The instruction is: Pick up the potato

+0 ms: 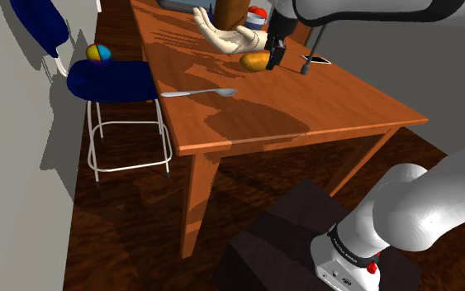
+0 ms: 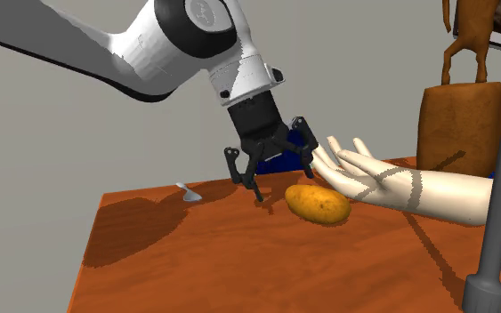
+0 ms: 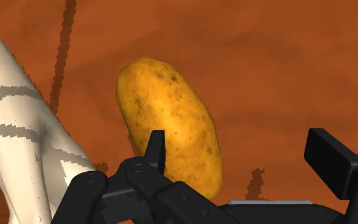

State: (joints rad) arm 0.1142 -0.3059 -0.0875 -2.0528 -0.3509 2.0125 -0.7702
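Tool [image 3: 240, 149] spread wide, released, just beside potato [image 3: 171, 121]: golden-brown, oval, speckled skin, lying on wooden table [image 3: 285, 63].

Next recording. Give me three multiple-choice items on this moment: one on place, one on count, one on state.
1. Where is the potato? A in a bowl; B on the table beside the model hand; C on a shelf.
2. How many spoons lie on the table? A one; B two; C three.
3. The gripper is: A shut on the potato; B shut on nothing; C open.
Answers: B, it lies on the wood by the hand; A, a single spoon shows; C, its fingers stand apart.
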